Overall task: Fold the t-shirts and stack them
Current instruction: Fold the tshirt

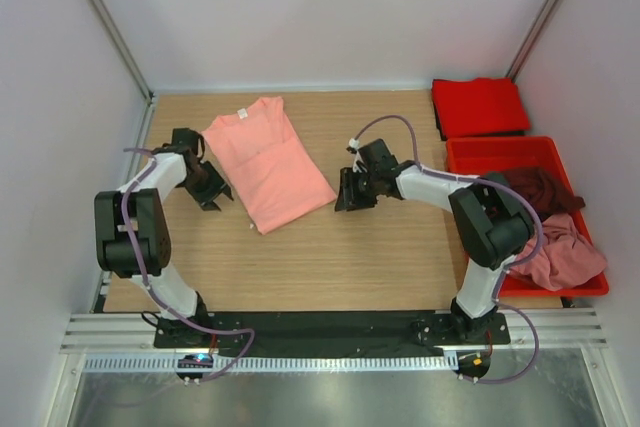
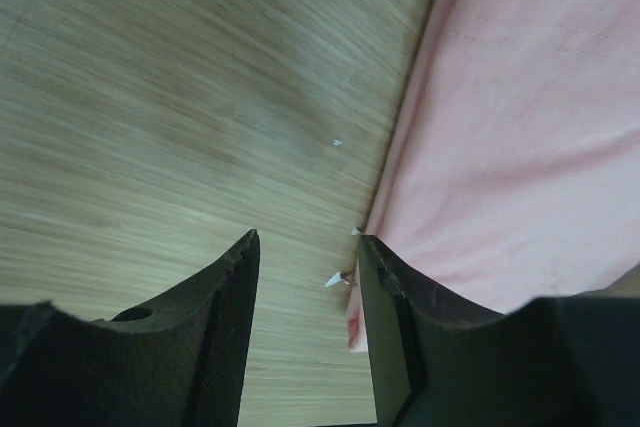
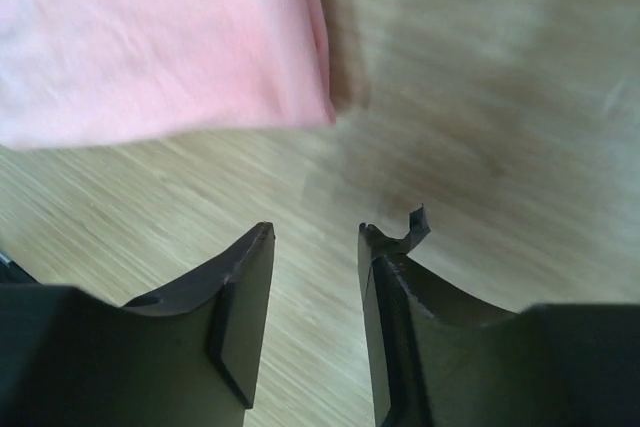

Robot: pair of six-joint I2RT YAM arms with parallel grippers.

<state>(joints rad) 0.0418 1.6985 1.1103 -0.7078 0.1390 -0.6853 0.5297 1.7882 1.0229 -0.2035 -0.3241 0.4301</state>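
Note:
A salmon-pink t-shirt point(image 1: 268, 160) lies partly folded lengthwise on the wooden table; it also shows in the left wrist view point(image 2: 520, 137) and the right wrist view point(image 3: 160, 37). My left gripper point(image 1: 214, 193) is open and empty just left of its lower edge point(image 2: 305, 247). My right gripper point(image 1: 349, 195) is open and empty just right of its lower right corner point(image 3: 315, 237). A bright red t-shirt point(image 1: 479, 106) lies folded at the back right. A dark maroon t-shirt point(image 1: 537, 190) and a dusty pink t-shirt point(image 1: 558, 255) lie crumpled in the bin.
A rigid red plastic bin point(image 1: 470, 154) stands along the right edge of the table. White walls and metal posts close in the back and sides. Bare wood point(image 1: 330, 257) lies in front of the salmon-pink shirt.

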